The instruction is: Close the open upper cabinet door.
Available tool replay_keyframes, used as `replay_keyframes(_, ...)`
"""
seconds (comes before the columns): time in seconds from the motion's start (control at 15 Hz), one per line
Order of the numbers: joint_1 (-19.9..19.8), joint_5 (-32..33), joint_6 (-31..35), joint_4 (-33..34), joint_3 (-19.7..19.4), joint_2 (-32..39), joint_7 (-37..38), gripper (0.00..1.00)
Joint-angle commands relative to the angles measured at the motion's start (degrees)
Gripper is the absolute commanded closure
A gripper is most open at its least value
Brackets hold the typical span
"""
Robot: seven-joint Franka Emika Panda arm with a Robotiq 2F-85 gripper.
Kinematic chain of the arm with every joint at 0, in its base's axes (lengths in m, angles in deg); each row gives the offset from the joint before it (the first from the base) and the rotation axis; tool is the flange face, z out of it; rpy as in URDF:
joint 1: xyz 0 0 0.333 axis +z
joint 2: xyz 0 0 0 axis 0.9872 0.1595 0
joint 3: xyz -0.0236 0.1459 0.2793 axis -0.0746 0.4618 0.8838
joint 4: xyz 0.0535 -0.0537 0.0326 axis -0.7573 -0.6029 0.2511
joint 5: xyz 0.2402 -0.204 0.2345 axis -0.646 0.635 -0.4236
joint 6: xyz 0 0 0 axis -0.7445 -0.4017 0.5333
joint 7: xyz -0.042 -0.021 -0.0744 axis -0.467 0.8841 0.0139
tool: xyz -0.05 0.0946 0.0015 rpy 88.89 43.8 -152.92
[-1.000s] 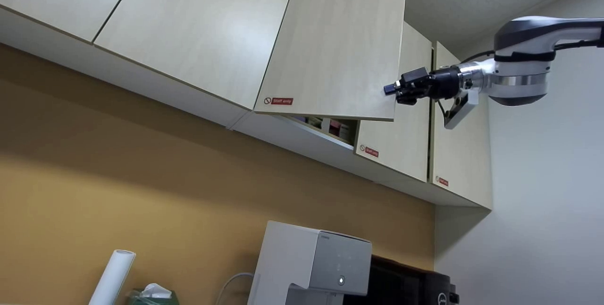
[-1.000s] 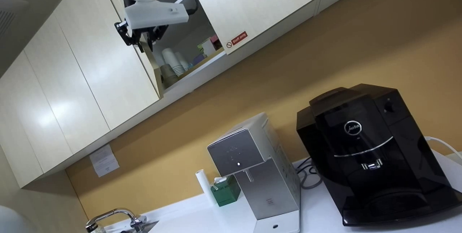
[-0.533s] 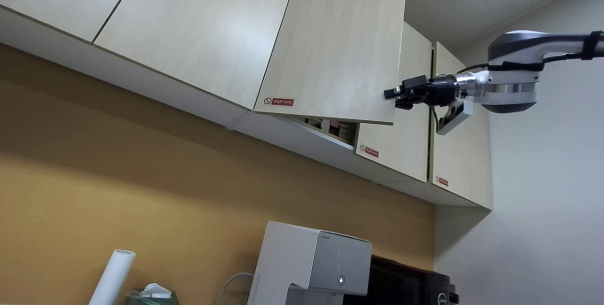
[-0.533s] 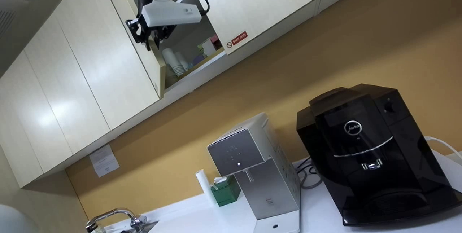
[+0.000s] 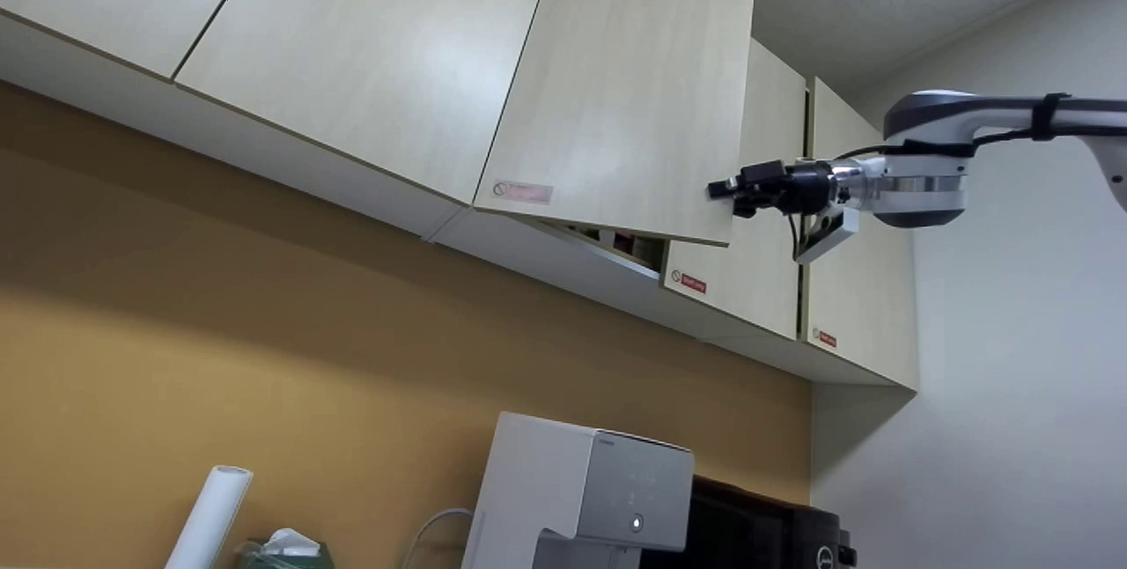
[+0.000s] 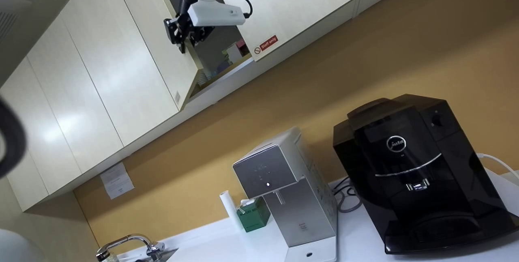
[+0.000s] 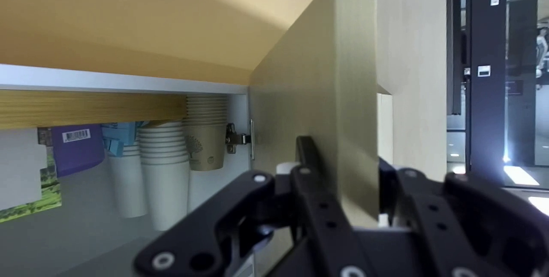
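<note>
The upper cabinet door (image 5: 616, 84) is a tall pale beige panel, ajar, its free edge standing out from the cabinet in both exterior views. Glare washes out the label (image 5: 524, 192) at its lower corner. My gripper (image 7: 343, 165) has its jaws shut on the door's free edge: one finger (image 7: 306, 150) lies along the inner face, the opposite one against the outer face, partly hidden by the panel. From outside, the gripper (image 5: 722, 190) grips low on that edge. A wedge-shaped gap shows below the door.
Inside the cabinet stand white paper cups (image 7: 165, 174), brown cups (image 7: 206, 140) and a purple box (image 7: 77, 148). A metal hinge (image 7: 236, 138) joins door and side wall. The neighbouring labelled door (image 6: 296, 6) is flush. Below are a water dispenser (image 6: 279, 181) and a coffee machine (image 6: 405, 197).
The door has swung partway toward the cabinet, its free edge carried along by my gripper. More of its outer face shows and the opening is narrower. The grip is unchanged.
</note>
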Motion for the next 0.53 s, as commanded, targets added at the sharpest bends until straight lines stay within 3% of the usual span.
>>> replay_keyframes(0.0,6.5,-2.1,0.1,5.4,-2.3,2.9,-0.4,0.93)
replay_keyframes(0.07,7.2,-2.0,0.0,6.2,-2.9,3.1,-0.4,0.93)
replay_keyframes(0.13,2.9,-0.9,-0.2,2.9,-2.1,1.7,-0.8,0.93)
replay_keyframes(0.2,3.1,-0.9,-0.1,3.2,-2.5,1.7,-0.8,0.74)
replay_keyframes(0.4,3.0,-0.8,0.2,3.2,-2.6,1.6,-1.0,0.74)
replay_keyframes(0.47,3.0,-0.9,0.2,3.2,-2.6,1.7,-1.0,0.93)
